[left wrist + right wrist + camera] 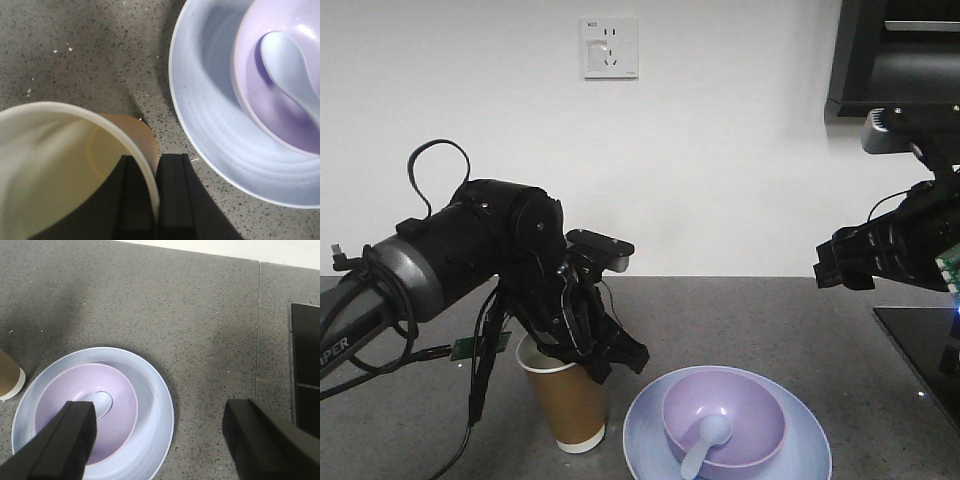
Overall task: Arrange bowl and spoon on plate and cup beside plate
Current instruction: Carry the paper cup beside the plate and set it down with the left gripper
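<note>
The counter (pixel 740 310) fills the lower half of the front view, and nearly everything on it looks in place. The plate (pixel 800 455) lies at lower centre-right of that view, flat on the stone. The bowl (pixel 755 405) sits inside the plate, upright, and the spoon (pixel 705 445) lies in the bowl with its scoop near the middle and its handle pointing toward the bottom edge. The bowl and spoon part therefore appears done.

The cup (pixel 570 405) leans to the left at lower centre-left, just beside the plate's left rim and seemingly clear of it. The left gripper (pixel 155 197) pinches the cup's rim, one finger inside and one outside, jaws narrow around the wall. What seems left is only to set the cup upright, let go and lift away.

The right gripper (pixel 157 442) hangs to the right of the plate, spread wide and holding nothing.
</note>
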Controlling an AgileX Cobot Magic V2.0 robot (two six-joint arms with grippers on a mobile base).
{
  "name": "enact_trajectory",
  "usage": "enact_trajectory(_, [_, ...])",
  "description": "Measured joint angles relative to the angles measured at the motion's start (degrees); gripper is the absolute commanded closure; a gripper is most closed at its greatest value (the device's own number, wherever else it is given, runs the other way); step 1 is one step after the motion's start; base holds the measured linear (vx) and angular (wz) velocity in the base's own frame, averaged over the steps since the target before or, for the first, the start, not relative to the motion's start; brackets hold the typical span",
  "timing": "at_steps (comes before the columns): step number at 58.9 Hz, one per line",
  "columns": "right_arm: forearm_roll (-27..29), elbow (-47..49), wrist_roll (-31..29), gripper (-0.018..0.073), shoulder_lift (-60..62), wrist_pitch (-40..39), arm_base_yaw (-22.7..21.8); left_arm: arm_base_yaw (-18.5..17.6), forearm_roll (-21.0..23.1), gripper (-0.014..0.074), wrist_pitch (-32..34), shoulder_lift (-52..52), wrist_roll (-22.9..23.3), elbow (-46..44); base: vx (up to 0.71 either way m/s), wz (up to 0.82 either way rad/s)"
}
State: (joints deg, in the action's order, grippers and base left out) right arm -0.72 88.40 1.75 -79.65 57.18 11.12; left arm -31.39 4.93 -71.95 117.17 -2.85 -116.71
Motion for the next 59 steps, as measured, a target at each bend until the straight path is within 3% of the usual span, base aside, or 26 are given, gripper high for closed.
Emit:
enact_trajectory(16, [0.00,0.00,0.00,-0.0018,0.00,0.00,0.00,0.00,0.00,0.0535,0.00,0.00,0.00,-0.11,0.00,0.00])
enact_trajectory(39, [0.00,0.00,0.00,-0.0018,0.00,0.00,0.00,0.00,0.00,0.0171,0.00,0.29,0.00,-0.11,0.00,0.00])
enact_trajectory(59, [0.00,0.00,0.00,-0.0018,0.00,0.02,0.00,0.00,-0.06,0.0132,0.00,0.58,0.00,-1.33,0.00,0.00])
